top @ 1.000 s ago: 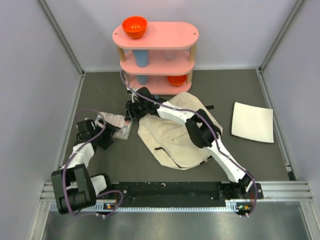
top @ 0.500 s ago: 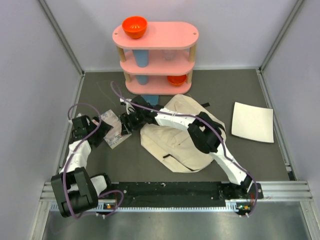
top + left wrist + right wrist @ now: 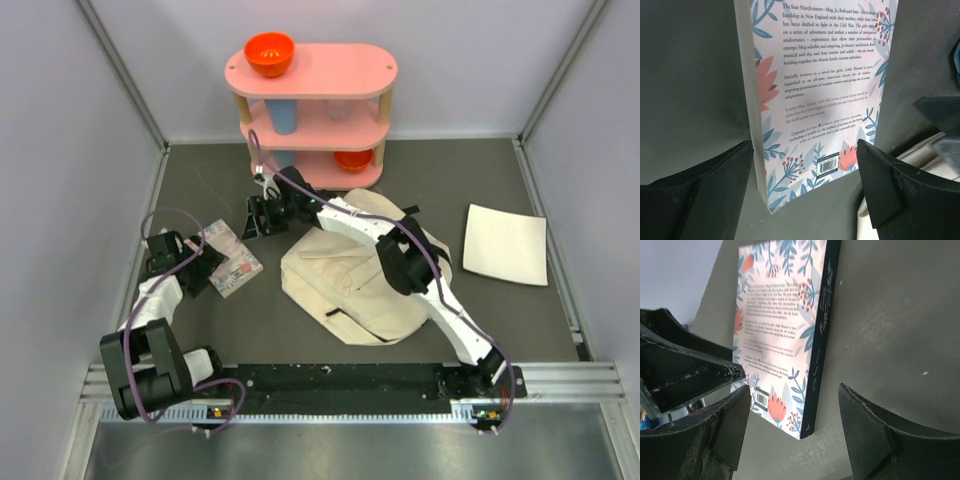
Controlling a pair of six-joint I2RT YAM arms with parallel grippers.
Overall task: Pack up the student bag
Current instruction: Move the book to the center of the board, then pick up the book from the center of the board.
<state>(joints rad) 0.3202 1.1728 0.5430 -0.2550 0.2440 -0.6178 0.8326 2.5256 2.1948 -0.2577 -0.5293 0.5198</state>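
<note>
- Near the left edge of the counter (image 3: 470, 180), a book (image 3: 232, 262) lies back cover up.
- The left hand (image 3: 203, 270) straddles the book's barcode end, fingers set wide.
- The right hand (image 3: 258, 218) hovers just past the book toward the far edge, fingers spread wide, holding nothing.
- The bag (image 3: 345, 285) lies flat mid-counter, near the book and partly under the right arm (image 3: 400, 260).
</note>
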